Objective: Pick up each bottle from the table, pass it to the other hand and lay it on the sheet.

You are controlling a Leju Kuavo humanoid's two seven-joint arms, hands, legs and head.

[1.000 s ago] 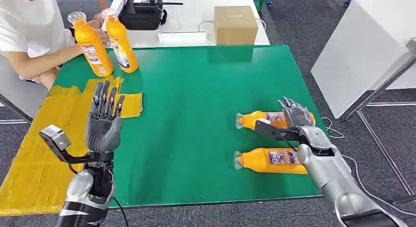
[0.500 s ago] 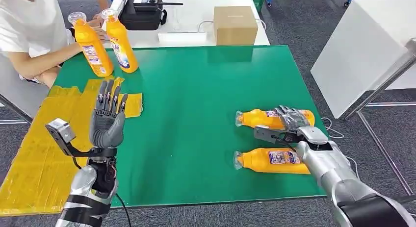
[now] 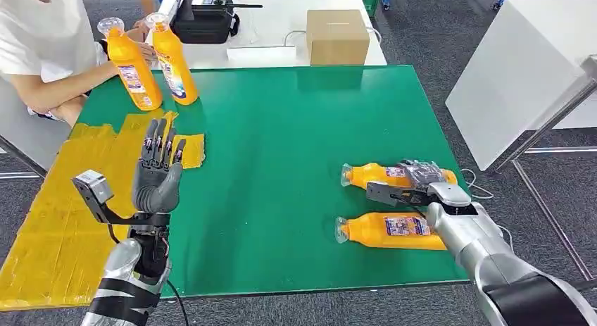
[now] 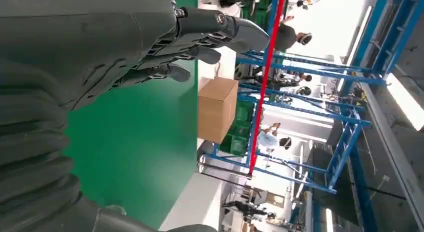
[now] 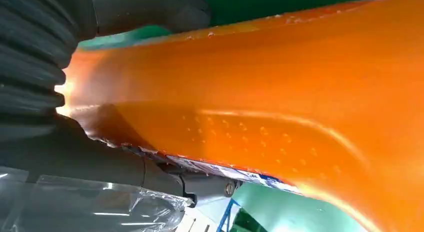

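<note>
Far bottle (image 3: pixel 380 174): orange, lying on its side on the green table (image 3: pixel 296 129), near the robot's right-hand edge, clear cap pointing toward the table's middle.
Right hand (image 3: pixel 420 175): laid over the far bottle's body at the labelled part, fingers curled down around it. The right wrist view shows the orange bottle wall (image 5: pixel 280 106) pressed close against the hand's thumb (image 5: pixel 150 11) and ribbed cover. Whether the bottle is clear of the table I cannot tell.
Near bottle (image 3: pixel 387 230): orange, lying on its side just beside the right forearm, closer to the robot than the far bottle, parallel to it, cap pointing the same way. Apart from the hand.
Left hand (image 3: pixel 158 172): raised above the table's left part, fingers straight up and slightly spread, holding nothing. The left wrist view shows its fingers (image 4: pixel 210 26) extended over the green surface.
Sheet (image 3: pixel 56 220): yellow, wrinkled, covering the table's left part; one corner reaches in behind the left hand. No bottle lies on it.
Standing bottles (image 3: pixel 151 58): two orange bottles upright at the far left corner of the table, side by side.
Person (image 3: pixel 42 44): seated at that corner in a white top, a hand touching the standing bottles.
Cardboard box (image 3: pixel 338 36): on the white table beyond the green one.
</note>
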